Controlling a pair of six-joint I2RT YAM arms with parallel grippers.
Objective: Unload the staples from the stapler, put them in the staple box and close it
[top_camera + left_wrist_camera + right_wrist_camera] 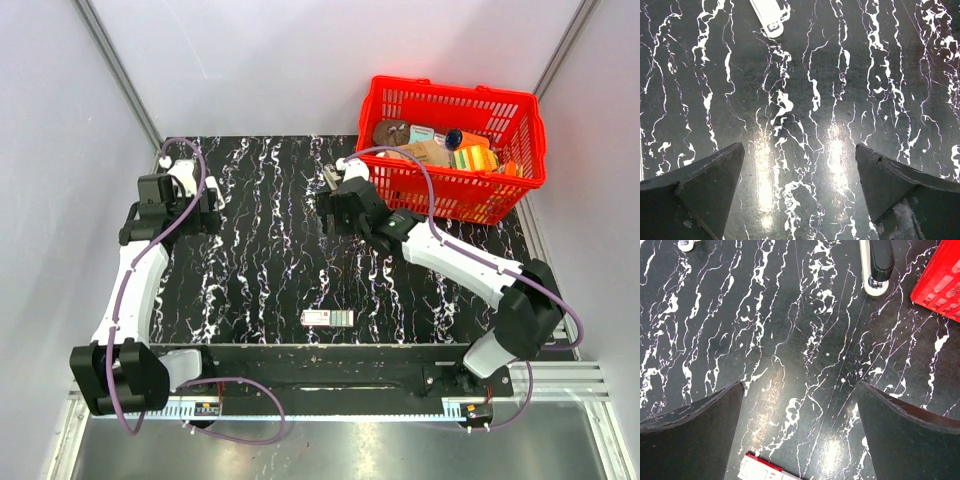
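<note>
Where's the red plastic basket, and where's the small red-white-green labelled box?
red plastic basket [445, 100], top external view, on its far mesh wall.
small red-white-green labelled box [327, 318], top external view, on the middle of its top face.

Robot lab cell, plain white walls [300, 60], aluminium framing [115, 70], black marbled tabletop [270, 260]

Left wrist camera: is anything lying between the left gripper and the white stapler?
Nothing visible does. Only marbled tabletop shows between the open left gripper and the stapler, which lies ahead at the view's top edge, partly cut off.
</note>
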